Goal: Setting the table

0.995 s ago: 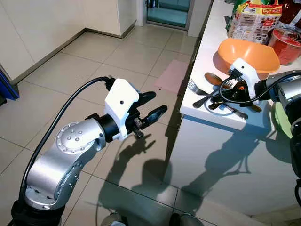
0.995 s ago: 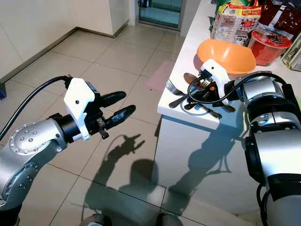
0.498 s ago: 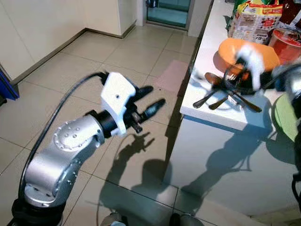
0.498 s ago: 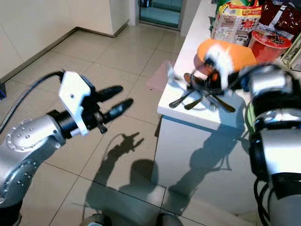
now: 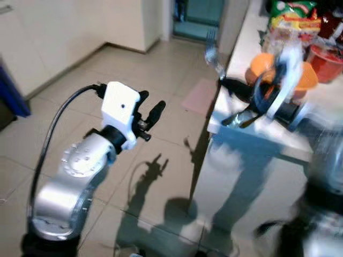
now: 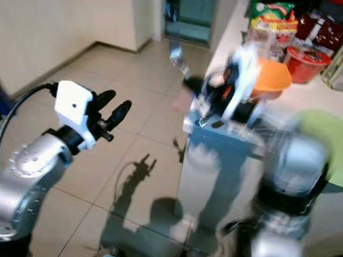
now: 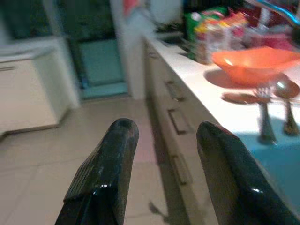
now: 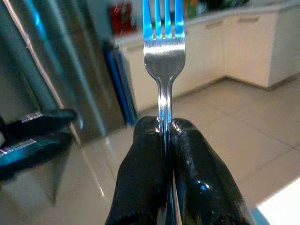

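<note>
Holding: fork [image 8: 163,44] pinched by its neck in the right tool [image 8: 166,140], both fingers pressed flat against the handle, tines pointing away from the wrist.
Fork position: raised in the air off the counter [image 5: 257,136] edge, tines up and catching light, blurred in both eye views [image 5: 213,53].
Left tool [image 5: 146,115]: held out over the tiled floor [image 5: 161,80], well apart from the counter, fingers spread, gripping nothing.
On the counter: orange bowl [image 7: 255,63], a second fork [image 7: 263,105] and a spoon [image 7: 287,101] lying just beside it; food packets [image 5: 292,21] and a red tub [image 5: 324,59] further back.
Handling: thin polished steel, stiff and light, likely slippery between smooth pads; narrow shaft probably free to pivot or swing if held loosely.
Grip advice: best taken on the flat of the handle near the neck, as here, with firm pressure, tines kept clear of the fingers.
Stage: likely carrying the fork towards a place setting; no setting spot identifiable.
</note>
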Motion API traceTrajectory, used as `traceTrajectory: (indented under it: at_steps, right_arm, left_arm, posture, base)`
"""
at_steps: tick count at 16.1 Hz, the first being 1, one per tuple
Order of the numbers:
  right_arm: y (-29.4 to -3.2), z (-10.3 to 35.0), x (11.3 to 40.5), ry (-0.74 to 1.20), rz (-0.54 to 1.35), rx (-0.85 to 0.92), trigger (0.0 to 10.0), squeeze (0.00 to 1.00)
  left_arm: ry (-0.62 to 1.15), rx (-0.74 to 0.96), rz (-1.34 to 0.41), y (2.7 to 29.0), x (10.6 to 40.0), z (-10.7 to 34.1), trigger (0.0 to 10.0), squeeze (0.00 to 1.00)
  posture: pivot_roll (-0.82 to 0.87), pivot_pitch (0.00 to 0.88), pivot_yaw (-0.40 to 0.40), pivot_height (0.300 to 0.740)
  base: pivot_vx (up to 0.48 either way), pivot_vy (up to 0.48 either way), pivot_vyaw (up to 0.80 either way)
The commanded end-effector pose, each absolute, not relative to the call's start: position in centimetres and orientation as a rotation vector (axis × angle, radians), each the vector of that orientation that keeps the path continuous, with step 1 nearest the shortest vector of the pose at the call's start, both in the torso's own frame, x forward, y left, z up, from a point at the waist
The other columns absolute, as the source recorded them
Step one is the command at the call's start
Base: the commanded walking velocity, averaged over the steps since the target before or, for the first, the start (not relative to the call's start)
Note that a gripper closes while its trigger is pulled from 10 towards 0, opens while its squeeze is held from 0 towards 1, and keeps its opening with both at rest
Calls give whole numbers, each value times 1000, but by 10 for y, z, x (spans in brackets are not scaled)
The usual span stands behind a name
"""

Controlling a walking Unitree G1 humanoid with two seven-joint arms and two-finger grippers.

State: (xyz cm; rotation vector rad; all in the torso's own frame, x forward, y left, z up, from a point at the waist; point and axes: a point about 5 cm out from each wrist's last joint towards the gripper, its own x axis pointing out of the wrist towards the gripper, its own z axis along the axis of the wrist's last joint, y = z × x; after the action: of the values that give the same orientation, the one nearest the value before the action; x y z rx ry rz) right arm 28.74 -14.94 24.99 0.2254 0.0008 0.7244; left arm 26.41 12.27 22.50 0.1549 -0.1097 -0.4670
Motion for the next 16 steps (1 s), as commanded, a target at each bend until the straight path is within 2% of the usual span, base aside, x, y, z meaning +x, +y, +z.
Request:
traceTrajectory:
  at_steps: [1, 2, 4, 5, 8, 10, 12, 16]
  right_arm:
    - [-152, 257, 273, -66, 622, 241, 588, 0]
    - [-145, 250, 261, -83, 550, 252, 10000, 0]
    - [-143, 237, 252, -97, 463, 249, 10000, 0]
    - [-149, 219, 249, -59, 334, 245, 10000, 0]
    - [-144, 212, 249, -44, 280, 204, 10000, 0]
    - [-131, 216, 247, -91, 351, 124, 10000, 0]
    - [-126, 218, 246, -113, 362, 132, 10000, 0]
    - [-121, 218, 245, -127, 343, 140, 10000, 0]
  left_arm:
    - [-108, 139, -379, 125, 267, 219, 10000, 0]
    - [-98, 130, -344, 127, 269, 212, 10000, 0]
    - [-81, 153, -342, 125, 270, 202, 10000, 0]
    - [-84, 155, -341, 124, 269, 199, 10000, 0]
    - [-98, 170, -328, 124, 265, 195, 10000, 0]
    - [-113, 180, -314, 127, 263, 196, 10000, 0]
    - [-131, 165, -306, 130, 264, 200, 10000, 0]
    - [-149, 168, -290, 134, 272, 204, 10000, 0]
  posture:
    - [-29, 0, 0, 740]
    - [-52, 0, 15, 740]
    - [-58, 0, 16, 740]
    - [-58, 0, -1, 740]
    - [-37, 0, -33, 740]
    - [-33, 0, -44, 740]
    - [-33, 0, -46, 740]
    - [-37, 0, -41, 740]
  base:
    - [0, 0, 0]
    - [0, 0, 0]
    - [0, 0, 0]
    - [0, 0, 0]
    - [0, 0, 0]
    - [0, 0, -800]
    - [0, 0, -800]
    - [0, -360, -800]
